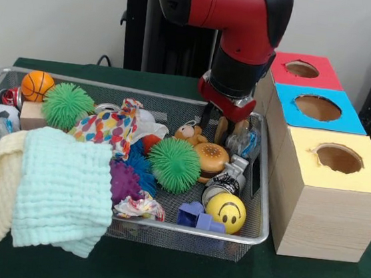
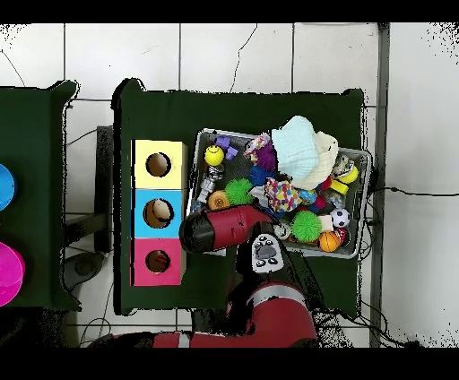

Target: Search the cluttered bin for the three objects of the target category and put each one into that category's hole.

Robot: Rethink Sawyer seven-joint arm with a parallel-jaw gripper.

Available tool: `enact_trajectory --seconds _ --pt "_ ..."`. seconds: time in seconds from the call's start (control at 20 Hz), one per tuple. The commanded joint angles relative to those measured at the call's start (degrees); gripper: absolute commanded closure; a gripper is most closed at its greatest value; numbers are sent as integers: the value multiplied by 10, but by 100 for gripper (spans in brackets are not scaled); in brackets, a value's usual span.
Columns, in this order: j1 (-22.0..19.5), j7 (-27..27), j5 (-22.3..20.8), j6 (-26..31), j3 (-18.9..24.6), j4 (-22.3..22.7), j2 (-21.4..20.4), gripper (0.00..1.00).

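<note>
Red and black, the arm reaches down into the far right corner of the wire bin, its hand low among the toys beside a burger toy; its fingers are apart. No readable writing shows. Yellow, blue and red holes top the boxes beside the bin.
</note>
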Motion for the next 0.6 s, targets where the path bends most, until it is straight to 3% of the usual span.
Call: enact_trajectory --seconds 0.05,0.35,0.6 --pt "-3 -49 -32 31 7 6 -12 0" --pt "12 -50 -45 46 -10 -13 -19 0" --pt "19 -68 -30 107 2 -3 -67 0"
